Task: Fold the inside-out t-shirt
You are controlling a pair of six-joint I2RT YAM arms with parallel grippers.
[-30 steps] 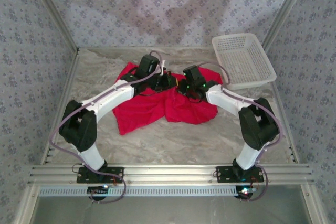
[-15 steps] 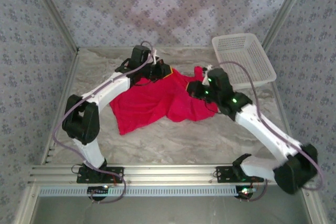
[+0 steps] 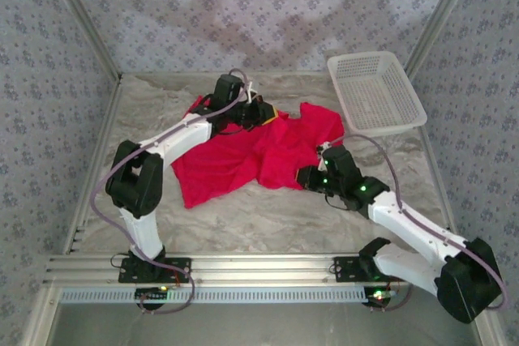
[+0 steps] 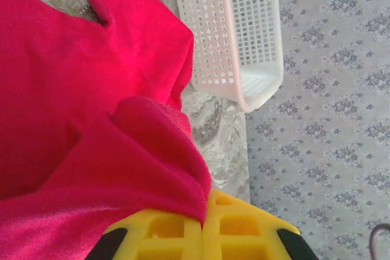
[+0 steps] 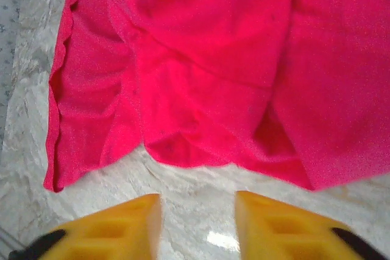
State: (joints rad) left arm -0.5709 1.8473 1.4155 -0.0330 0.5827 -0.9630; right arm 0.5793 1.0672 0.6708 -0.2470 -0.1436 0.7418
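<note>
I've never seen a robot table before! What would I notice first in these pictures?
The red t-shirt grabs your eye, lying crumpled in the middle of the grey marbled table. The left fingers pinch a fold of it at its far edge, while the right fingers stand open over bare table just off its near edge. A white basket sits in the far right corner.
</note>
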